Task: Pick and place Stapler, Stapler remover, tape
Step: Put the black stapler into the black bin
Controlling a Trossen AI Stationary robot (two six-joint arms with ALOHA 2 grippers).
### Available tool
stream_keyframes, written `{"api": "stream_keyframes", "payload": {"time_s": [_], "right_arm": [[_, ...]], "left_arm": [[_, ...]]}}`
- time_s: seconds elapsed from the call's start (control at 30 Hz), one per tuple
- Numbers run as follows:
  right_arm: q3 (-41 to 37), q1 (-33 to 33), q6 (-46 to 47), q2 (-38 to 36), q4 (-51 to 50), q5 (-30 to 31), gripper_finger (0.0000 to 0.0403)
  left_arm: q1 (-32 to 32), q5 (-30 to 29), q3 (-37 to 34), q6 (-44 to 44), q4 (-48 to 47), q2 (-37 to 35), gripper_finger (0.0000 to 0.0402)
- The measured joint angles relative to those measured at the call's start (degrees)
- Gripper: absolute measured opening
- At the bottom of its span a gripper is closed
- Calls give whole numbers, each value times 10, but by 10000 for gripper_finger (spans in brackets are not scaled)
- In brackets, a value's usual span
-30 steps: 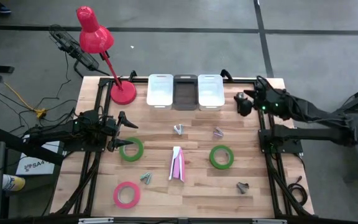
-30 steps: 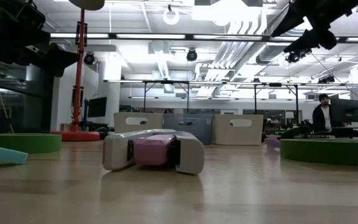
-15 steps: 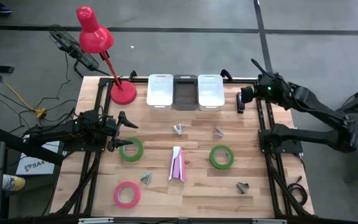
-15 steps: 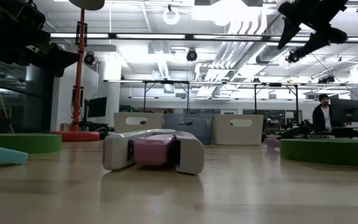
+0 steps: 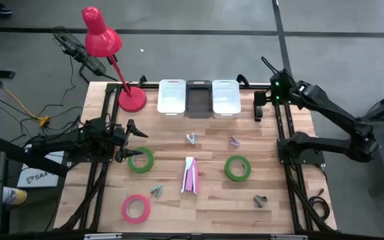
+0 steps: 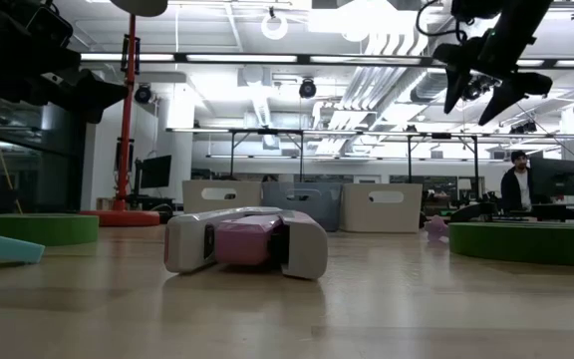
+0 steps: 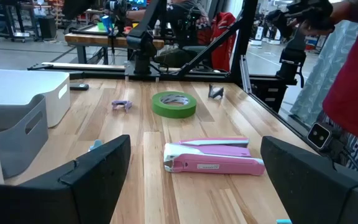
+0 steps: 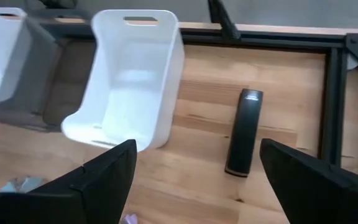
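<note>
A pink and white stapler lies flat at mid-table; it also shows in the low view and the left wrist view. Two green tape rolls and a pink roll lie flat on the wood. Small staple removers are scattered around them. My left gripper is open and empty, just beyond the left green roll. My right gripper is open and empty, raised over the far right corner.
Three bins stand along the far edge: white, grey, white. A red desk lamp's base sits at the far left. A black bar lies on the wood beside the right white bin. A person stands in the room behind.
My right arm has swung toward the table's far edge, and its gripper has tipped downward and come lower over the far right corner. It has stayed open and empty. Nothing on the table has moved.
</note>
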Motion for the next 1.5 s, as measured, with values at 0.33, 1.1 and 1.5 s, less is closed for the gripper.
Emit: {"api": "stream_keyframes", "payload": {"time_s": [0.33, 1.1, 1.5], "right_arm": [[0, -45, -11, 51, -20, -7, 337], [0, -102, -37, 273, -18, 5, 337], [-7, -106, -54, 387, 12, -45, 337]], "left_arm": [[0, 1, 0, 0, 0, 0, 356], [0, 2, 0, 0, 0, 0, 356], [0, -1, 0, 0, 0, 0, 356]]}}
